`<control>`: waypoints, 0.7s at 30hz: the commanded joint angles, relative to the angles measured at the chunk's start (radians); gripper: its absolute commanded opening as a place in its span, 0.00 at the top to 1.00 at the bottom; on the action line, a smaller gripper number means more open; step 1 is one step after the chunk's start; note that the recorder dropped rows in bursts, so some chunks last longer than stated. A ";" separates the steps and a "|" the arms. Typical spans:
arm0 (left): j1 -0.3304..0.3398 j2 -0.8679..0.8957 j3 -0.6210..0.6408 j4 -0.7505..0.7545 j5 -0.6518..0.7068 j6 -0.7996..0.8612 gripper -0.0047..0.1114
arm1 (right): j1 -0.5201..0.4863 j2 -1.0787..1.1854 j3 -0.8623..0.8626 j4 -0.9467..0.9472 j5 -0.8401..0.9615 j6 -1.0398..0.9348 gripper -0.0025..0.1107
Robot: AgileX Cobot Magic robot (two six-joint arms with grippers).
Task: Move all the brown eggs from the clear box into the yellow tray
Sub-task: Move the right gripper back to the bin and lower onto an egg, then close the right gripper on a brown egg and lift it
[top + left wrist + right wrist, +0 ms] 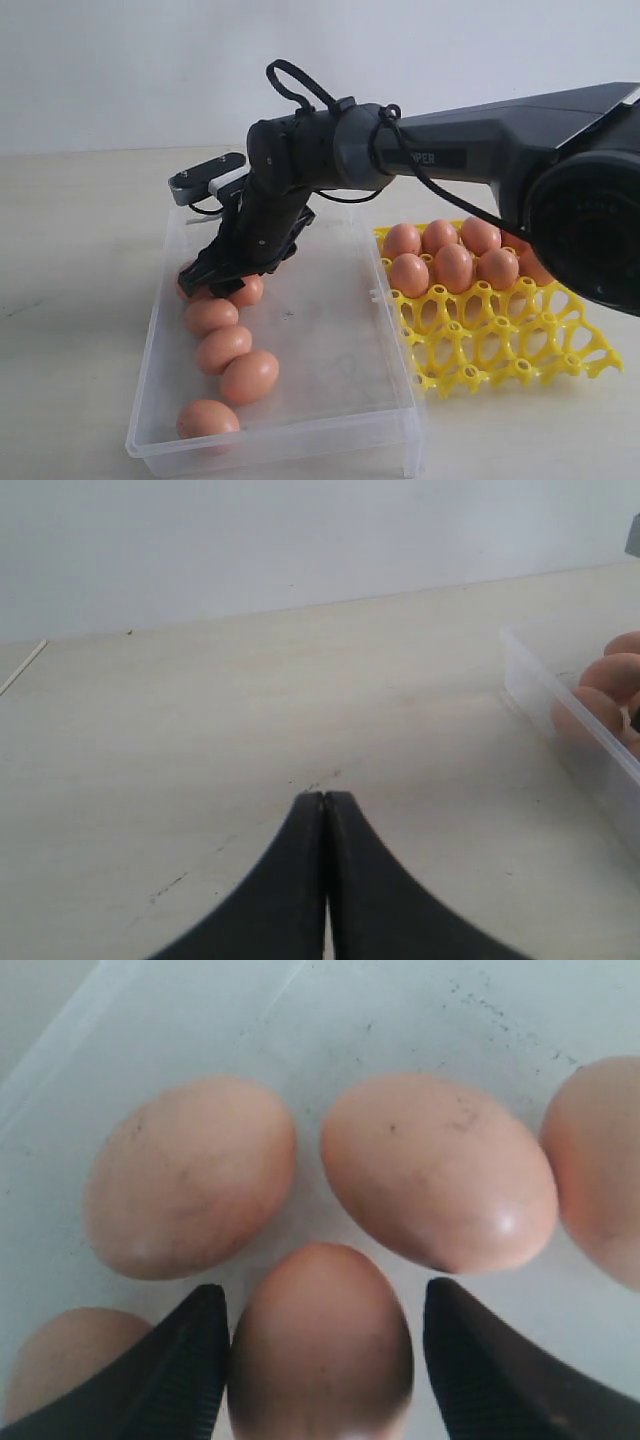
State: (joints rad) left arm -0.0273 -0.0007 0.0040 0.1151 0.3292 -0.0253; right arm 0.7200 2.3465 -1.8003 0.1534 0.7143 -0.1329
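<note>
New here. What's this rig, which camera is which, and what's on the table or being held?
Two robot arms, each ending in a two-fingered pincer. One picture is from a camera off the arms; the other two look out from each wrist. On the table: a clear box with brown eggs, a yellow tray holding several more. The right pincer is down in the box, jaws open either side of one egg, nothing lifted. The left pincer is shut and empty.

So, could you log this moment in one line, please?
right end effector: open around brown oval egg in clear plastic box; left end effector: shut; yellow plastic tray: partly filled
</note>
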 commanded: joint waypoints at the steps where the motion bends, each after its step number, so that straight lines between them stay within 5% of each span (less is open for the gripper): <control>1: -0.001 0.001 -0.004 0.001 -0.013 -0.006 0.96 | 0.000 0.008 -0.013 0.004 -0.017 -0.023 0.49; 3: -0.001 0.001 -0.004 0.001 -0.013 -0.006 0.96 | 0.000 0.008 -0.013 0.004 -0.017 -0.030 0.58; 8: -0.001 0.001 -0.004 0.001 -0.013 -0.006 0.96 | 0.000 -0.001 -0.013 0.004 -0.003 -0.051 0.98; 16: -0.001 0.001 -0.004 0.001 -0.013 -0.006 0.96 | 0.000 -0.098 0.015 -0.028 -0.023 -0.058 0.98; 21: -0.001 0.001 -0.004 0.001 -0.013 -0.006 0.96 | 0.000 -0.252 0.200 -0.033 -0.144 -0.039 0.98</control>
State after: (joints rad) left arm -0.0273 -0.0007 0.0040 0.1151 0.3292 -0.0253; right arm 0.7200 2.1788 -1.6939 0.1289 0.6487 -0.1808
